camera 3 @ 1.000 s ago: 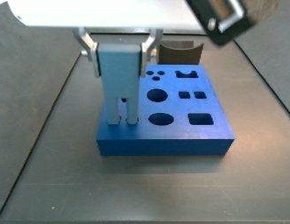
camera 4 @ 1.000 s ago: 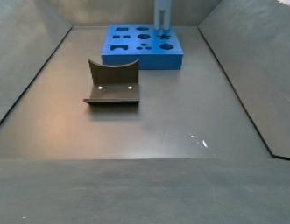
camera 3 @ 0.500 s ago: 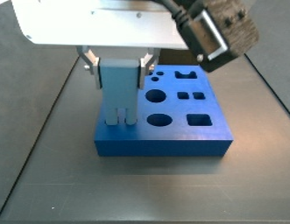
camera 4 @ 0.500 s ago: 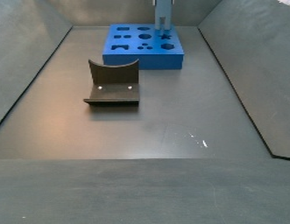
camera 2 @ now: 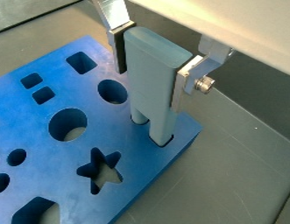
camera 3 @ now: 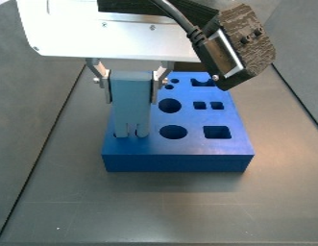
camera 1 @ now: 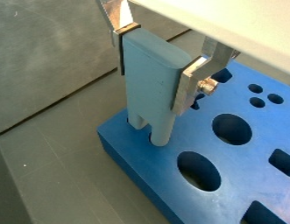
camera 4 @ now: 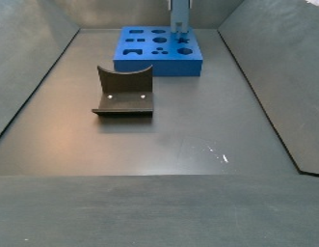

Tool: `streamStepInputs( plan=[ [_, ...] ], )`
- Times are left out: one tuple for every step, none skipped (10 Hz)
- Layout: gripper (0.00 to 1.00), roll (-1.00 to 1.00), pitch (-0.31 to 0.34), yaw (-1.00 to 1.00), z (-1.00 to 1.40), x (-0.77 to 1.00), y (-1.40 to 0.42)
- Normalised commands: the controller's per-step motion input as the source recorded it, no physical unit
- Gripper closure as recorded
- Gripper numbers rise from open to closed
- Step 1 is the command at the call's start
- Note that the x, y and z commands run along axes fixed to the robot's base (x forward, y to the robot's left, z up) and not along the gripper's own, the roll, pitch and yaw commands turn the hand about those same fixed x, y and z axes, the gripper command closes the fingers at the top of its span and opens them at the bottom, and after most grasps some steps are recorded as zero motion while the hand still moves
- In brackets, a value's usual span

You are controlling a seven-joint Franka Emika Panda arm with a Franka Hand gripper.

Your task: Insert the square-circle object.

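**Gripper and peg at the block's corner**

Gripper (camera 1: 159, 63), centre of a wrist view: silver fingers (camera 2: 116, 41) pinching a pale blue square-circle object (camera 1: 153, 83), held upright. Object's two lower prongs meet the top of the blue block (camera 3: 200, 135) near its left edge in a side view. Fixture (camera 4: 123, 94), left of centre in a side view, well apart from the block on the grey floor (camera 4: 188, 135).

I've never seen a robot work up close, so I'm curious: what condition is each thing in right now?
End effector: above the block's corner, shut on the light-blue piece.
Light-blue piece: upright, its two prongs down at the blue block.
Blue block: flat on the floor; the holes in view are empty.
Fixture: standing on the floor apart from the block, holding nothing.
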Motion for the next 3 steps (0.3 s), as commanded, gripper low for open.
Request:
streamStepInputs(
  plan=[
    [1.0, -0.02, 0.0, -0.01, -0.09, 0.0, 0.0],
    [1.0, -0.01, 0.0, 0.0, -0.02, 0.0, 0.0],
    [1.0, 0.0, 0.0, 0.0, 0.0, 0.0, 0.0]
  ],
)
